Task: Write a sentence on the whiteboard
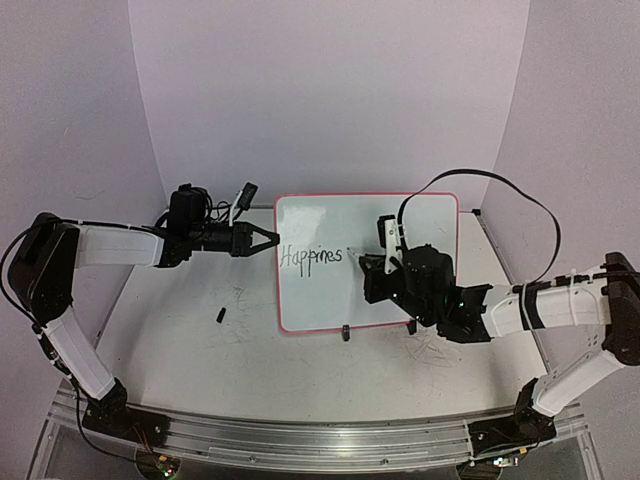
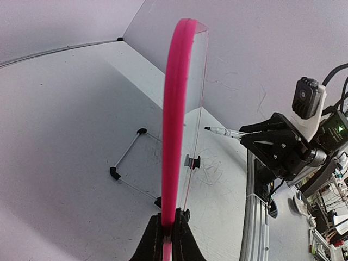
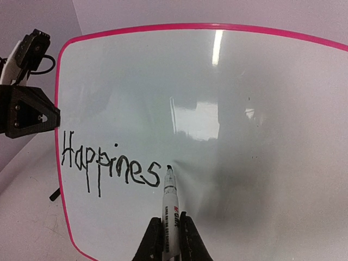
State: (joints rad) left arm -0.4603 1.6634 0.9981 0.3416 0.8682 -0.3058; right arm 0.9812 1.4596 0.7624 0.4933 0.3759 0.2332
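Observation:
The whiteboard point(image 1: 400, 230) stands upright mid-table, red-rimmed, on black clip feet. The sentence point(image 1: 310, 256) reads "Happines" in black letters on its left half; it also shows in the right wrist view point(image 3: 109, 168). My left gripper point(image 1: 268, 240) is shut on the board's left rim point(image 2: 173, 136), seen edge-on in the left wrist view. My right gripper point(image 1: 372, 262) is shut on a white marker point(image 3: 171, 217), whose black tip point(image 3: 169, 167) is at the board just right of the last "s".
A small black marker cap point(image 1: 220, 316) lies on the table left of the board. Faint grey scribbles mark the tabletop point(image 1: 240, 300). A wire stand point(image 2: 128, 163) sits behind the board. The aluminium rail point(image 1: 300, 440) runs along the near edge.

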